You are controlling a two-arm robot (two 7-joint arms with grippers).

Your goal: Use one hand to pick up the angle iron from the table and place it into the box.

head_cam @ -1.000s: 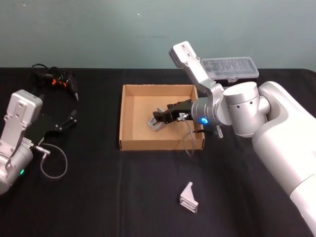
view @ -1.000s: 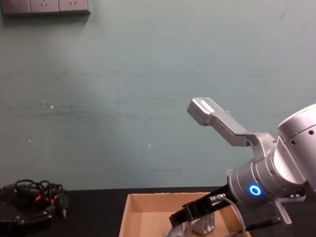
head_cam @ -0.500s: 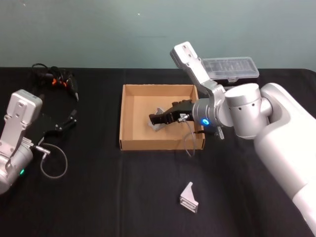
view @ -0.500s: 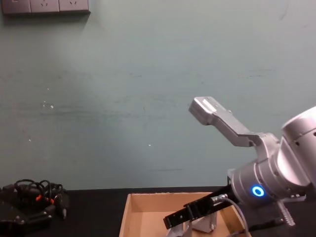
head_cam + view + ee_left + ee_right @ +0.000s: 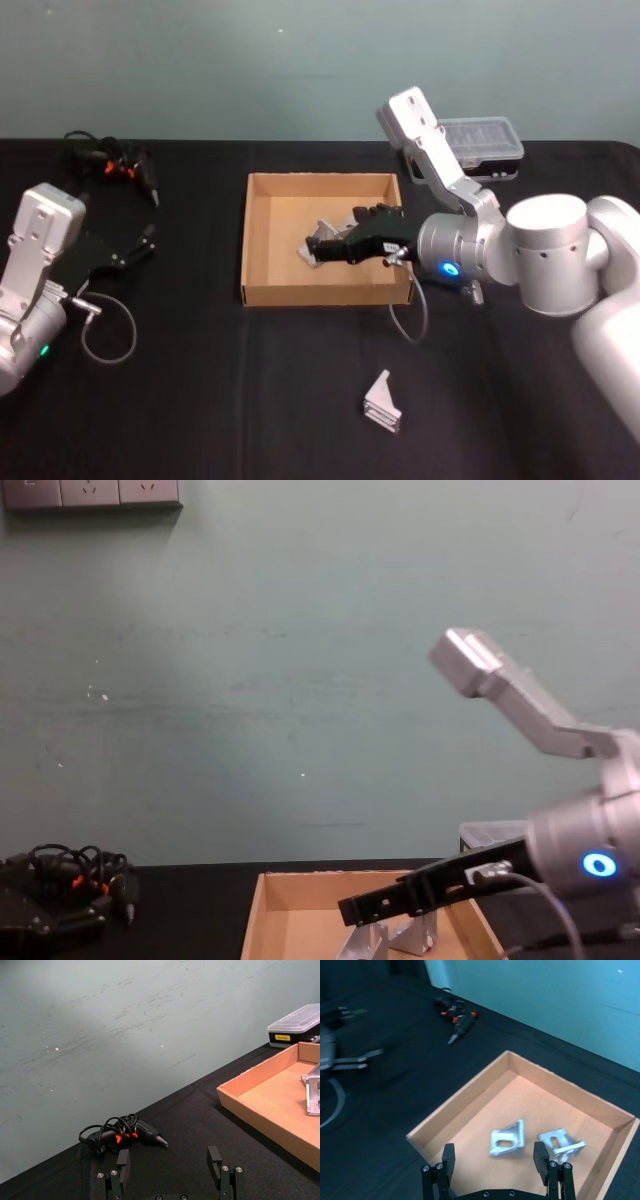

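The tan cardboard box point(image 5: 320, 177) sits mid-table. Inside it lie two silver angle irons, one point(image 5: 507, 1139) beside the other point(image 5: 560, 1141); they also appear in the chest view point(image 5: 365, 942). My right gripper point(image 5: 494, 1157) hovers above the box's inside, open, with nothing between its fingers point(image 5: 449, 1157). From the head view this gripper point(image 5: 325, 250) reaches in from the box's right side. A further angle iron point(image 5: 383, 402) lies on the black table point(image 5: 200, 400) in front of the box. My left gripper point(image 5: 169, 1164) is parked open at the far left.
A clear-lidded plastic case point(image 5: 480, 142) stands behind the box at the right. A black and orange tool with a coiled cable point(image 5: 115, 165) lies at the back left. A grey cable loop point(image 5: 108, 335) hangs by the left arm.
The right arm's elbow and wrist have swung to the right and the gripper has drawn back a little over the box. The angle irons in the box stay put. The left arm is still.
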